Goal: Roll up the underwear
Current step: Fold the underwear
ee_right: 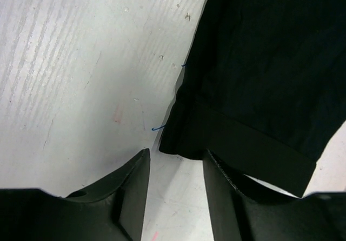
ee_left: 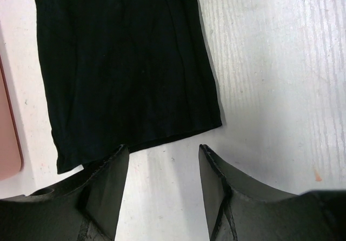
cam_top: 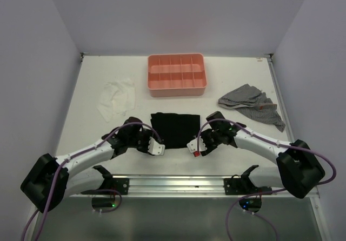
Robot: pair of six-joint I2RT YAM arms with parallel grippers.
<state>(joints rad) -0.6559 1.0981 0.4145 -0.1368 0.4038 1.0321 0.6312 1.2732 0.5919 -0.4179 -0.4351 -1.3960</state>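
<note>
While the black underwear [cam_top: 174, 130] lies flat at the middle of the white surface [cam_top: 243, 73], my left pincer [cam_top: 157, 148] sits low at its 7 o'clock corner and my right pincer [cam_top: 193, 148] at its 5 o'clock corner. Both stand partly spread and grip nothing. Bare surface shows in the left one's gap, and the underwear's folded corner lies at the mouth of the right one. From the underwear, a pink tray [cam_top: 177, 93] sits at 12 o'clock, a white cloth [cam_top: 116, 98] at 10 o'clock and a grey striped cloth [cam_top: 251, 103] at 2 o'clock.
</note>
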